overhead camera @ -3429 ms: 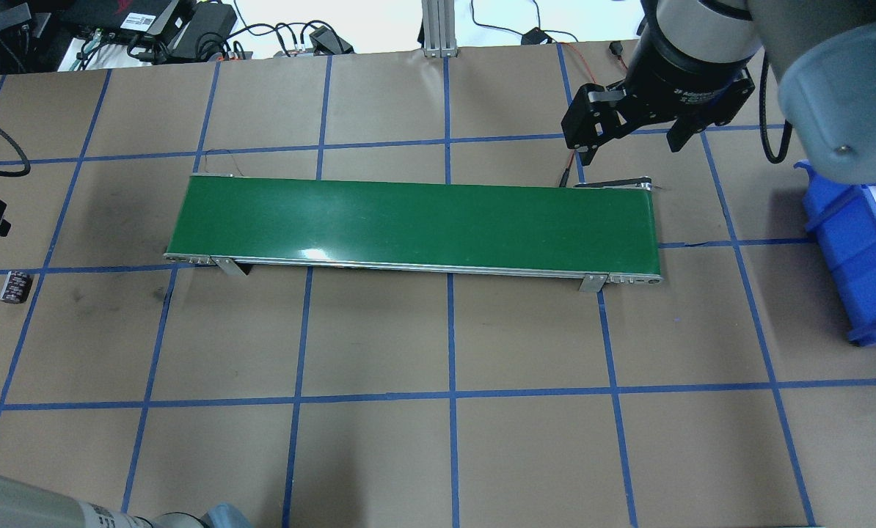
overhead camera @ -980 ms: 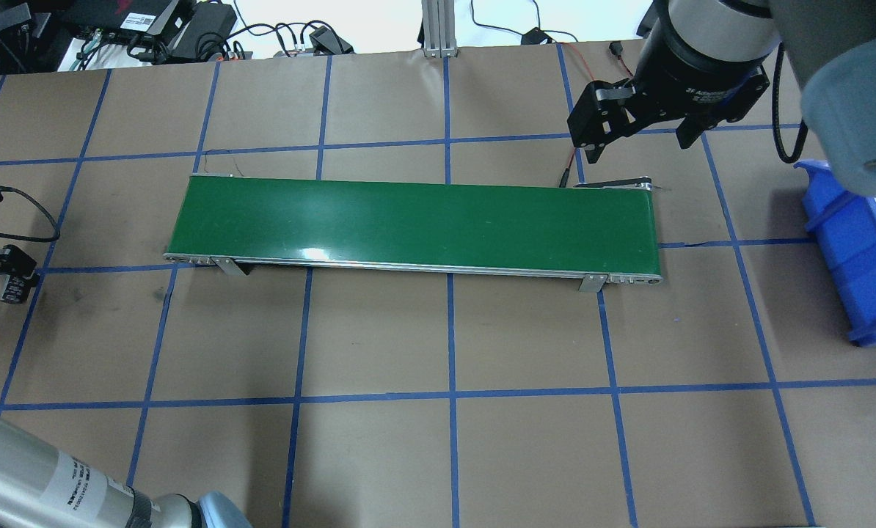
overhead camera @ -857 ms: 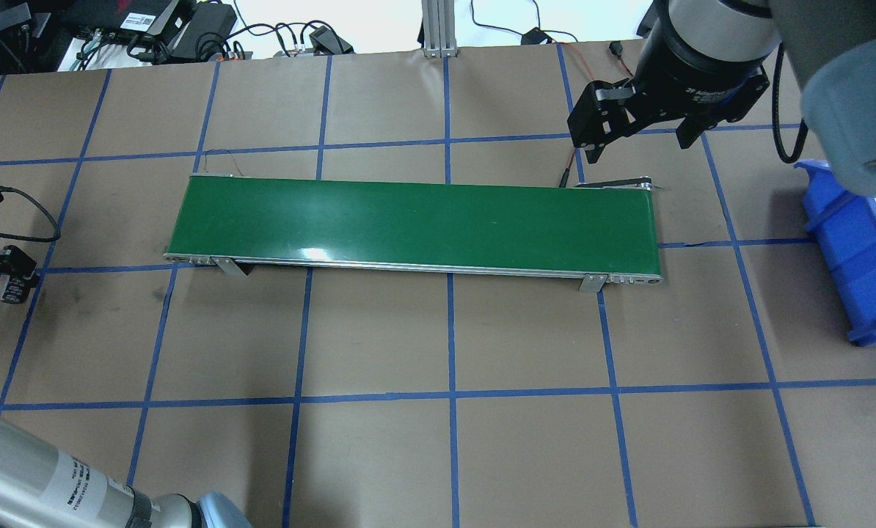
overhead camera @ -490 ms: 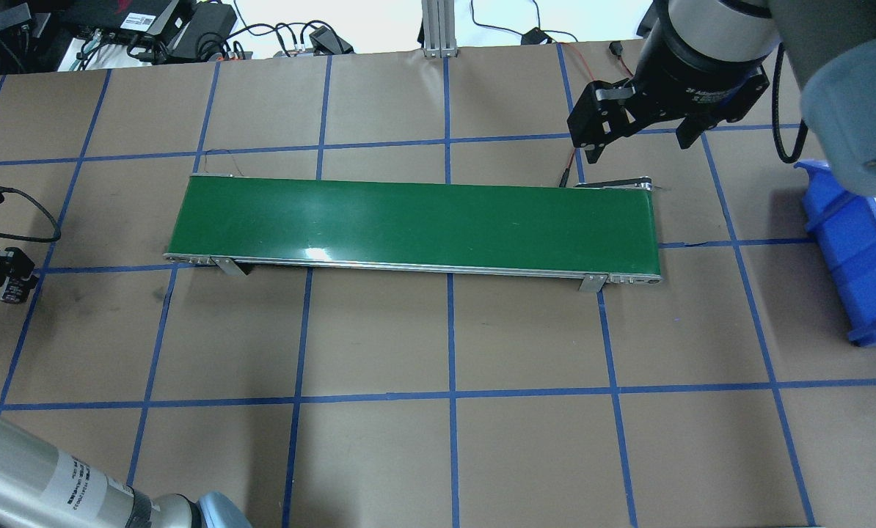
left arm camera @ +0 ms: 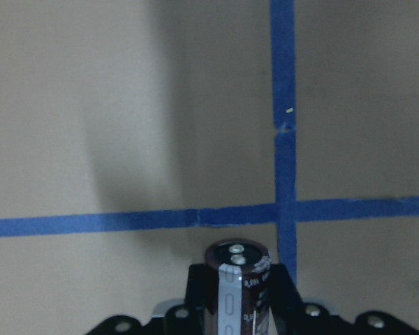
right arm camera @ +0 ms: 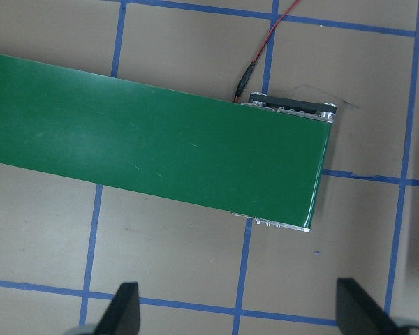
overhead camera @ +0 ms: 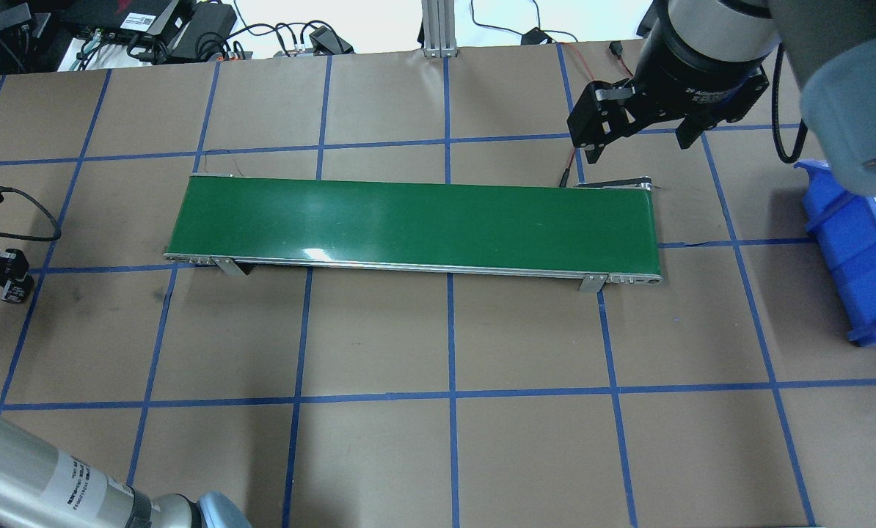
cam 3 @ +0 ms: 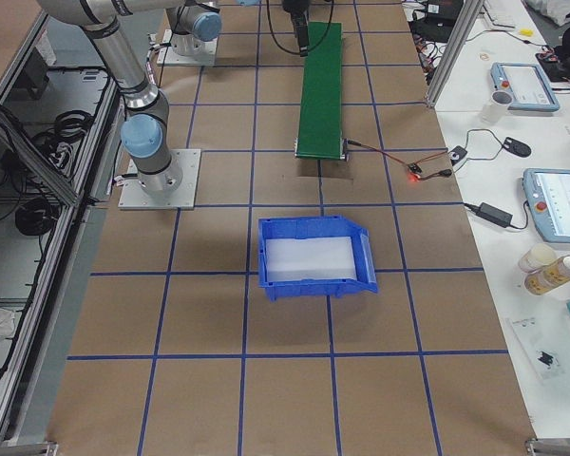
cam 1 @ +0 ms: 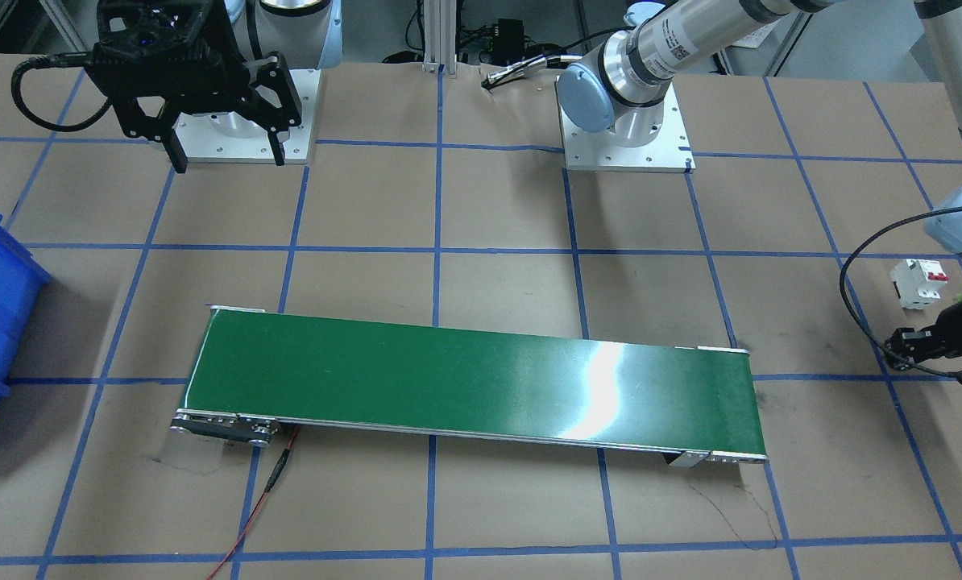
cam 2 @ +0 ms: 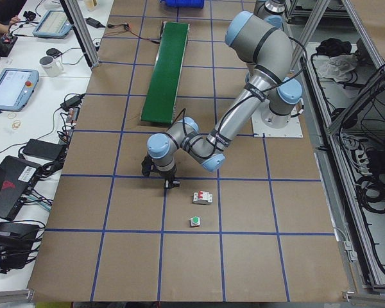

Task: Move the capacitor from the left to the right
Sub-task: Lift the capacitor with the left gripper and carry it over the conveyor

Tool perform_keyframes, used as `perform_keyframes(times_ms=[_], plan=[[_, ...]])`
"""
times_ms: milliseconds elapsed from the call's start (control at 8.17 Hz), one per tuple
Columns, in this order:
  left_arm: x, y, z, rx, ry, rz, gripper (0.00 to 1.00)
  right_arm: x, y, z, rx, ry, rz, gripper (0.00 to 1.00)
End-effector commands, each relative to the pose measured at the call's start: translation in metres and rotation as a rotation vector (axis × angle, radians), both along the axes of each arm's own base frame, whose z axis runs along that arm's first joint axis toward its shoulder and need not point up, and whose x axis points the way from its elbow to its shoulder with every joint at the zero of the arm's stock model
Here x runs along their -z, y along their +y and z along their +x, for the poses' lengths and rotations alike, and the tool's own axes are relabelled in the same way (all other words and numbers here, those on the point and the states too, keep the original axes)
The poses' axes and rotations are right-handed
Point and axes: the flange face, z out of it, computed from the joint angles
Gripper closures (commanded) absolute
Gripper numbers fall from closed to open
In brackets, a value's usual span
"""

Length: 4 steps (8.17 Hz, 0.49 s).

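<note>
Two grippers | left gripper [left arm camera: 236, 296], left edge, squeezes capacitor [left arm camera: 236, 279] | right gripper [overhead camera: 637, 139], far edge, wide apart, empty

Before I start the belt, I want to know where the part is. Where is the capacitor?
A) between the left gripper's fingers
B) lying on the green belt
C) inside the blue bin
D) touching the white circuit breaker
A: the left wrist view shows the capacitor clamped in the left gripper, over the brown table paper.
</note>
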Motion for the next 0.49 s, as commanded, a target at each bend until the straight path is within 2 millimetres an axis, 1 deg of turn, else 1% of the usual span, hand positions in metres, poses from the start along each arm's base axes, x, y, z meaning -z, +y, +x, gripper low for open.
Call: perform_keyframes(times_ms=[0,122,245,367], plan=[[-0.003,0.003,0.003,-0.019,-0.036,0.026,0.87,-0.001,0.000,0.000,0.000,0.000,-0.001,0.00],[-0.009,0.007,0.007,-0.043,-0.099,0.073,0.98,0.000,0.000,0.000,0.000,0.000,0.002,0.00],[-0.030,0.003,0.001,-0.061,-0.123,0.042,1.00,0.000,0.000,0.000,0.000,0.000,0.002,0.00],[-0.052,-0.008,-0.018,-0.079,-0.153,0.019,1.00,0.000,0.000,0.000,0.000,0.000,0.002,0.00]])
